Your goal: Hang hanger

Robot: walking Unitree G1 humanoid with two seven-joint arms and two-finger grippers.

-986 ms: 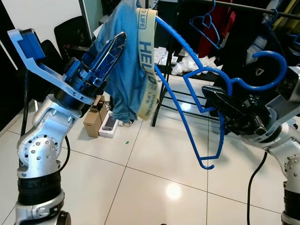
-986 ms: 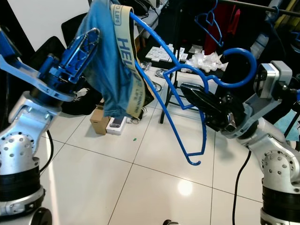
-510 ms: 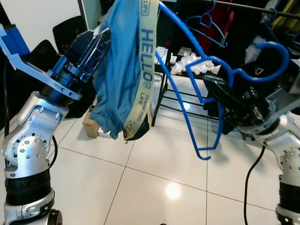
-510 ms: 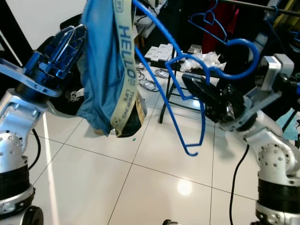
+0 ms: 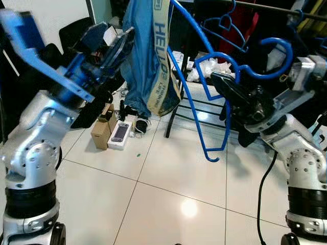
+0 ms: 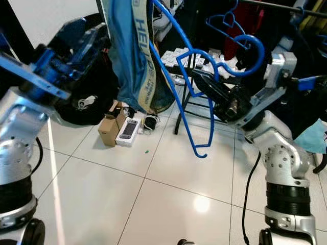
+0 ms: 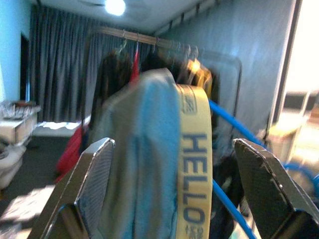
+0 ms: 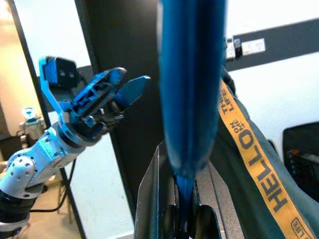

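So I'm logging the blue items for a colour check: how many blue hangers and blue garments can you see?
Blue hangers: 3, one held by the right gripper as the held hanger, two spare hangers on the rail.
Blue garments: 1, the blue garment draped on the held hanger.
Total: 4

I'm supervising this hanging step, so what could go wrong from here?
The right hand alone grips the hanger near its hook, so it may twist in that grip. The shorts sit far out on one arm, with the left hand open and apart from them, so they might slide off. The hook could snag the hangers already on the rail.
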